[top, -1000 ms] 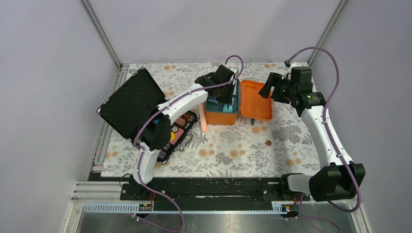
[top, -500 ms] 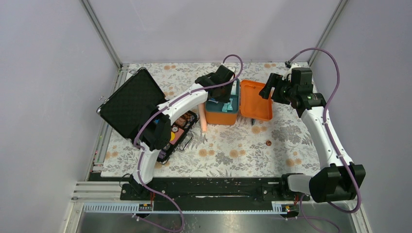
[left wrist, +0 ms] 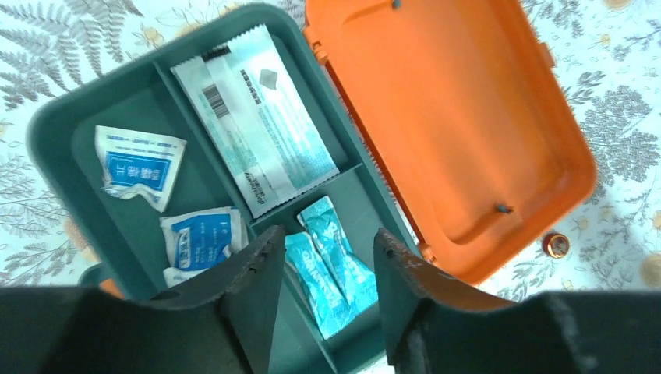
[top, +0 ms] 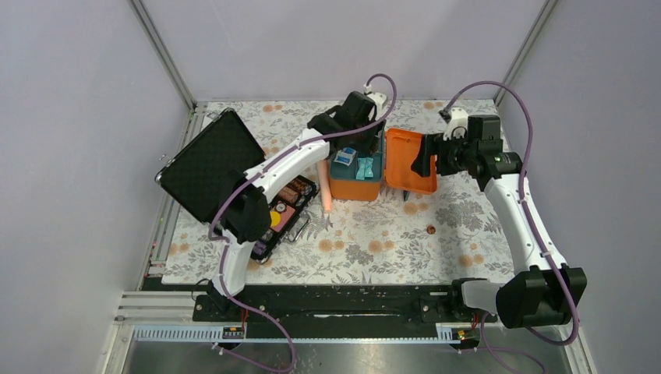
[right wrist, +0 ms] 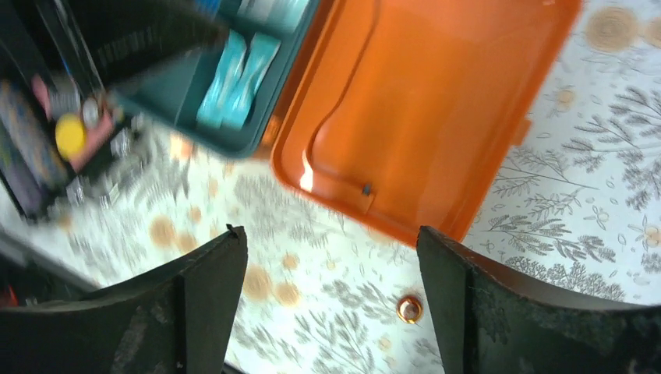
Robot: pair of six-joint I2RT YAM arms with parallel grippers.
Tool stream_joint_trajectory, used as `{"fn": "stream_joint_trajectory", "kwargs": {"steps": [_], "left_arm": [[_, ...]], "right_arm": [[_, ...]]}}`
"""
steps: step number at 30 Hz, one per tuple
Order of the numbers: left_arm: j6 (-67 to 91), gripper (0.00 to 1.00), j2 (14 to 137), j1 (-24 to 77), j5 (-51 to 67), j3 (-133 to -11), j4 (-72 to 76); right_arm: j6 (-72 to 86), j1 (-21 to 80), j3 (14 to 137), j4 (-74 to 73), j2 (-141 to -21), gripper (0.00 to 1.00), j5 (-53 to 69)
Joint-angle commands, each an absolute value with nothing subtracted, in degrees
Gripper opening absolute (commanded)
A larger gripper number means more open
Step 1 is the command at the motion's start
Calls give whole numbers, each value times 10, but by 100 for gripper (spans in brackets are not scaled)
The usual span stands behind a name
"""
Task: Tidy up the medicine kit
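The medicine kit is an orange box standing open mid-table, its lid laid flat to the right. Its teal tray holds a long white sachet, two blue-and-white packets and two teal sachets. My left gripper hangs open just above the teal sachets, with nothing between its fingers. It sits over the box's far edge in the top view. My right gripper is wide open and empty, hovering over the lid's near right edge.
A small copper disc lies on the floral cloth in front of the lid. A pink tube lies against the box's left front. An open black case with striped chip stacks stands at the left.
My left gripper has opened and drawn back and up from the tray, uncovering the packets. My right gripper has stayed by the lid and opened wider.
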State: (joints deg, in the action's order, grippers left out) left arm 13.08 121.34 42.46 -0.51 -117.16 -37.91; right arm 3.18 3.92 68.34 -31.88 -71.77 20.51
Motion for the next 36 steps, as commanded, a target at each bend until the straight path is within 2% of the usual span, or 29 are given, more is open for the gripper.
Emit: {"fn": "stream_joint_trajectory", "kwargs": {"steps": [1, 5, 8, 15, 23, 36], "left_arm": [[29, 53, 1107, 402, 3, -1180, -340], [-20, 67, 1032, 364, 39, -1110, -355], [-51, 70, 990, 350, 69, -1055, -380], [-21, 70, 926, 343, 24, -931, -362], [-17, 71, 930, 344, 19, -931, -366], [-21, 72, 936, 343, 10, -938, -375]], "right_arm": [[-310, 38, 660, -444, -688, 84, 365], [-518, 38, 648, -574, -715, 78, 389], [-587, 39, 640, -613, -749, 68, 357], [-704, 52, 510, -486, -766, 69, 226], [-708, 67, 504, -420, -847, 65, 109], [-724, 103, 463, -382, -859, 66, 84]]}}
